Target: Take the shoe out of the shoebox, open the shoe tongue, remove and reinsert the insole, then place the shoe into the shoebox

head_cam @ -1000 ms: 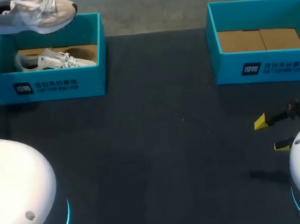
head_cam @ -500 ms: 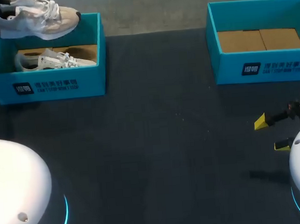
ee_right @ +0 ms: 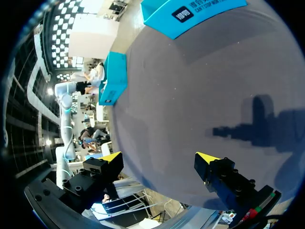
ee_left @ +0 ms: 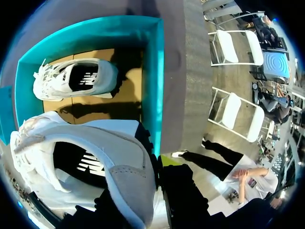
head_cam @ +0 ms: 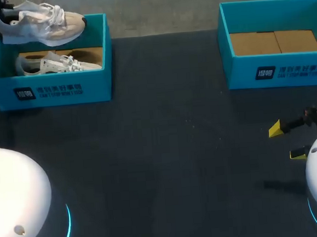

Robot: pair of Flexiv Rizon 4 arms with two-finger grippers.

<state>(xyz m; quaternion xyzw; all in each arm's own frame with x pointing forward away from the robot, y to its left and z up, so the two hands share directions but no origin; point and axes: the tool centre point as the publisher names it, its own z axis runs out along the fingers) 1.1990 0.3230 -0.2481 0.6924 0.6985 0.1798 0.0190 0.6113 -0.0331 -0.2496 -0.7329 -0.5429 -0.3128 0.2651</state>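
Head view: a dark table (head_cam: 166, 151) carries two teal boxes, and the shoe (head_cam: 44, 26) hangs above the far rim of the left shoebox (head_cam: 98, 82), where a second shoe (head_cam: 55, 63) lies. Left wrist view: the left end effector (ee_left: 155, 174) pinches the shoe's heel. Right wrist view: the right end effector (ee_right: 159, 157) hovers, fingers spread, over the table.
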